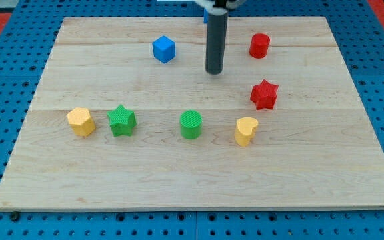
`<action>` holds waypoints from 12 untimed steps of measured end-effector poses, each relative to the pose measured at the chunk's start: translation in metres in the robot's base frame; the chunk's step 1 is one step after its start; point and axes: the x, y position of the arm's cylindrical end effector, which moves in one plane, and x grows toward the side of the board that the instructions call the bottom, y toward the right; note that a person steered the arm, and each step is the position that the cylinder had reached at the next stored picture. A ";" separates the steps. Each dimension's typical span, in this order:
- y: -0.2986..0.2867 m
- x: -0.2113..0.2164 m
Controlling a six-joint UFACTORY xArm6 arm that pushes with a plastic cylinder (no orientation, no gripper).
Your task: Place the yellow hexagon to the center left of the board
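Resting on bare board, my tip [213, 71] — touching nothing, between blue cube [164, 49] and red cylinder [259, 45]

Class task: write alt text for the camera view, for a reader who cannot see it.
A dark rod's tip rests on a wooden board, touching nothing, between a blue cube and red cylinder. The yellow hexagon sits at the view's left.

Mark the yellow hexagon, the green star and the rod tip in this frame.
yellow hexagon [81, 121], camera view, on its top face.
green star [121, 120], camera view, on the middle of its top.
my tip [213, 71], camera view, on the rod's very end, between the blue cube and red blocks, touching none.
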 end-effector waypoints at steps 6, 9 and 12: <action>0.064 0.183; 0.057 0.198; -0.196 0.218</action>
